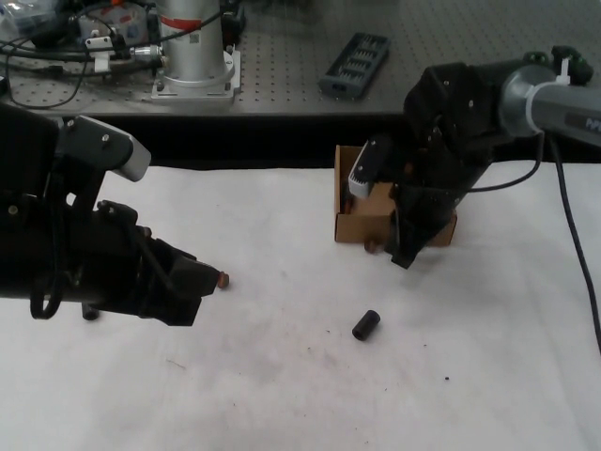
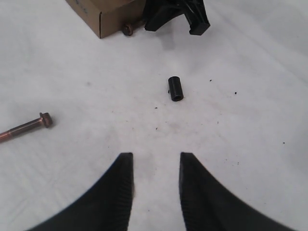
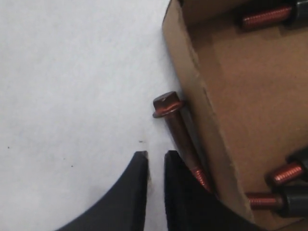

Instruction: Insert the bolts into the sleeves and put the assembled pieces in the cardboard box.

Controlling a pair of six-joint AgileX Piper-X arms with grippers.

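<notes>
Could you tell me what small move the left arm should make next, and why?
Probably ease the left gripper forward and down toward the sleeve. The gripper is open and holds nothing, the sleeve lies loose and untouched straight ahead of the gap between its fingers, and a bolt lies close by, not yet put into any sleeve.

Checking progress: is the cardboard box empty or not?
Not empty: the right wrist view shows at least three assembled pieces lying inside the cardboard box, threaded ends showing.
</notes>
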